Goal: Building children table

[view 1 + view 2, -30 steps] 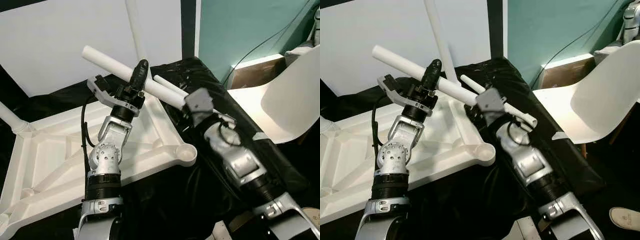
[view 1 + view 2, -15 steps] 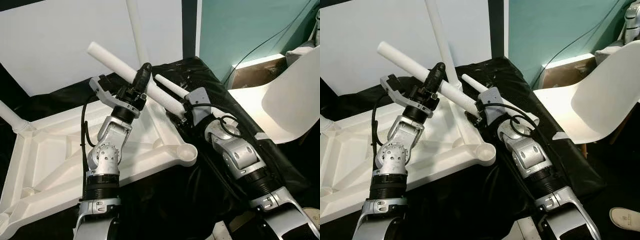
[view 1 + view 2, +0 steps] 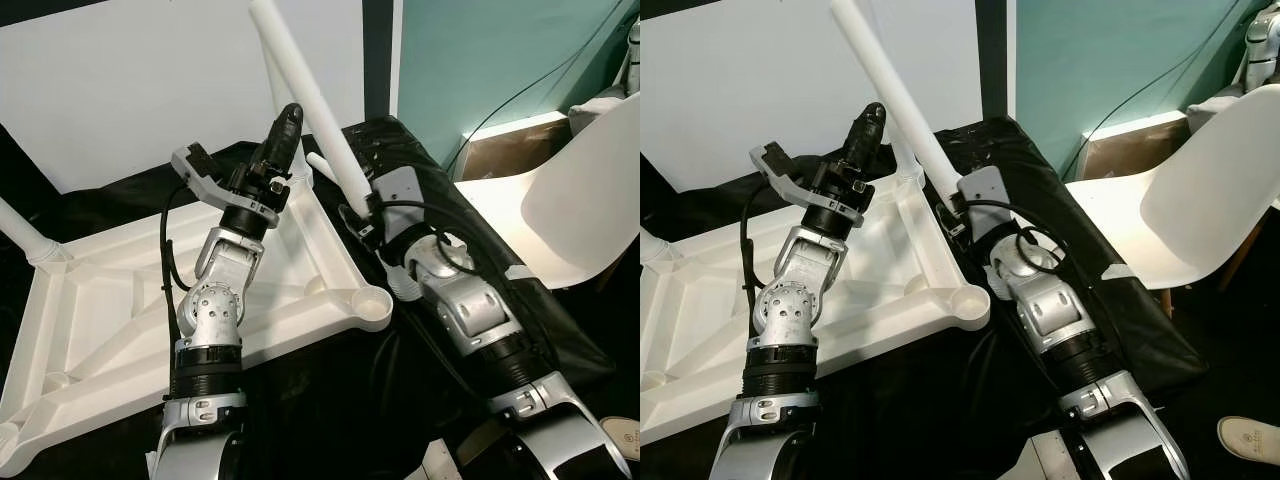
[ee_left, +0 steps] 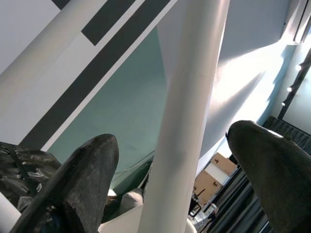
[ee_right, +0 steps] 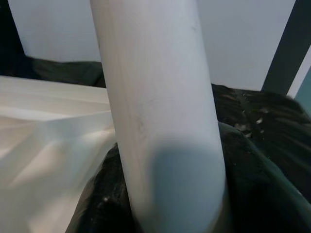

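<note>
The white table top (image 3: 120, 300) is lying upside down on a black sheet (image 3: 320, 400), right in front of the robot. Near the robot, one corner has a round hole (image 3: 372, 303) with no leg in it yet.

The right gripper (image 3: 358, 215) is squeezing the low end of a long white leg (image 3: 305, 100). The leg is pointing up and leaning a bit to the left. It is hanging past the table's right edge, not over the hole.

The left gripper (image 3: 282, 125) is sitting just beside the leg with its fingers (image 4: 82, 174) spread apart, holding nothing.

Farther back, another leg (image 3: 272, 90) is already standing in the far corner. A white chair (image 3: 580, 210) is waiting off to the right.

This looks like the leg-fitting step. Next, the leg's low end needs to be lined up over the hole and pushed straight down.
</note>
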Robot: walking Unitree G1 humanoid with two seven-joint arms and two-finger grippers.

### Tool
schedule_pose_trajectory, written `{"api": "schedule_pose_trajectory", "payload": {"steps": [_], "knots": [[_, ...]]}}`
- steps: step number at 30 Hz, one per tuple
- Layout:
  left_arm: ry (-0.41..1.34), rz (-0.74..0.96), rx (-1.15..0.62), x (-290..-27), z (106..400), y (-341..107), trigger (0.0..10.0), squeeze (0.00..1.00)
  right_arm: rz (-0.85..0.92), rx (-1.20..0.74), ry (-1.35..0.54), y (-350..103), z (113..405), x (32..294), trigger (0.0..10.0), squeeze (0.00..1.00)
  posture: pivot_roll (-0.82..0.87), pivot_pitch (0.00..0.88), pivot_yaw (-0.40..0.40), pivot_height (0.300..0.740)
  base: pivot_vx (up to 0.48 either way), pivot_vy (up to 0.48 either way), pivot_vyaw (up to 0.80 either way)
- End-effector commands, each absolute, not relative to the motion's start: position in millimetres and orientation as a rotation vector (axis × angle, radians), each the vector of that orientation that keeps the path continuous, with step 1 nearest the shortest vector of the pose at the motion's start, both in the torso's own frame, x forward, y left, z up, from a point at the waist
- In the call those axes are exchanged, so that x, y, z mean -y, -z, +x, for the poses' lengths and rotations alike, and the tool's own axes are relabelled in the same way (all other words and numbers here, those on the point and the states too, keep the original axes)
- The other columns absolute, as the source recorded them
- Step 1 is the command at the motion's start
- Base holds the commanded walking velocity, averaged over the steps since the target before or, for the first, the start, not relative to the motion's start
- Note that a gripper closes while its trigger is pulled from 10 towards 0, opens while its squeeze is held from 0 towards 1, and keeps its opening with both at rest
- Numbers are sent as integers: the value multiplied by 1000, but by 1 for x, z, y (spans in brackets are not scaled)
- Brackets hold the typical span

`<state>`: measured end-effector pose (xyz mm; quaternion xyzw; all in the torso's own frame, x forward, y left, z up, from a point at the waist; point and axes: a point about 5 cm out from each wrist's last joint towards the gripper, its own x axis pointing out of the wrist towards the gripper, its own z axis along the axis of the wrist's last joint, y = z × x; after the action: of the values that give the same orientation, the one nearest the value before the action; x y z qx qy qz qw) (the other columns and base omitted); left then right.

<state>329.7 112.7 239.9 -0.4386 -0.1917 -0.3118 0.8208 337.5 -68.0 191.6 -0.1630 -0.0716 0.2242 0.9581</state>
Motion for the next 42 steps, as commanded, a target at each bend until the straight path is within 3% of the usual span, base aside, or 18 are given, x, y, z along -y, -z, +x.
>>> {"api": "schedule_pose_trajectory", "payload": {"steps": [1,4,8,15,16,17,18,26,28,29,30,31,34,35,36,40,41,42], "knots": [[697,-897,444,-114,327,-243,10000,0,-368,138,-451,-186,337,63,0,0,-44,0,112,740,0,0,0],[706,-730,439,-104,324,-241,10000,0,-546,170,-467,-189,337,52,0,0,-44,0,112,740,0,0,0],[726,-605,418,-94,323,-241,10000,0,-647,213,-486,-193,335,44,0,0,-44,0,112,740,0,0,0],[756,-606,375,-86,323,-239,10000,0,-728,285,-450,-198,332,44,0,0,-36,0,110,740,0,0,0],[757,-610,373,-86,323,-239,8157,0,-742,303,-440,-199,331,44,0,0,-36,0,110,740,0,0,0],[757,-610,373,-86,323,-239,8157,0,-742,303,-440,-199,331,44,0,0,-36,0,110,740,0,0,0],[758,-616,377,-87,323,-239,0,0,-749,316,-430,-201,330,43,0,0,-41,0,113,740,0,0,0],[765,-618,423,-87,322,-243,0,0,-745,346,-399,-203,328,39,0,0,-44,0,110,740,0,0,0],[770,-614,430,-87,321,-243,0,0,-735,352,-395,-204,327,38,392,0,-44,0,107,740,0,0,0],[773,-614,433,-86,321,-243,0,0,-719,358,-388,-206,328,38,8392,0,-44,0,107,740,0,0,0],[773,-614,433,-86,321,-243,0,0,-719,358,-388,-206,328,38,8392,0,-44,0,107,740,0,0,0],[775,-615,434,-86,320,-243,0,0,-705,364,-384,-208,328,38,10000,0,-44,0,107,740,0,0,0],[777,-614,434,-86,319,-242,0,0,-687,363,-386,-209,329,38,10000,0,-44,0,107,740,0,0,0],[780,-609,432,-86,318,-241,0,0,-638,343,-409,-211,328,38,10000,973,-44,0,107,740,0,0,0],[783,-606,431,-86,318,-240,0,0,-595,320,-438,-211,328,37,10000,1000,-40,0,104,740,0,0,0],[786,-597,430,-86,317,-240,0,0,-513,267,-503,-213,325,36,10000,1000,-38,0,105,740,0,0,0],[787,-591,430,-86,317,-240,0,0,-494,249,-523,-216,324,38,10000,267,-38,0,105,740,0,0,0],[787,-591,430,-86,317,-240,0,0,-494,249,-523,-216,324,38,10000,267,-38,0,105,740,0,0,0]]}}
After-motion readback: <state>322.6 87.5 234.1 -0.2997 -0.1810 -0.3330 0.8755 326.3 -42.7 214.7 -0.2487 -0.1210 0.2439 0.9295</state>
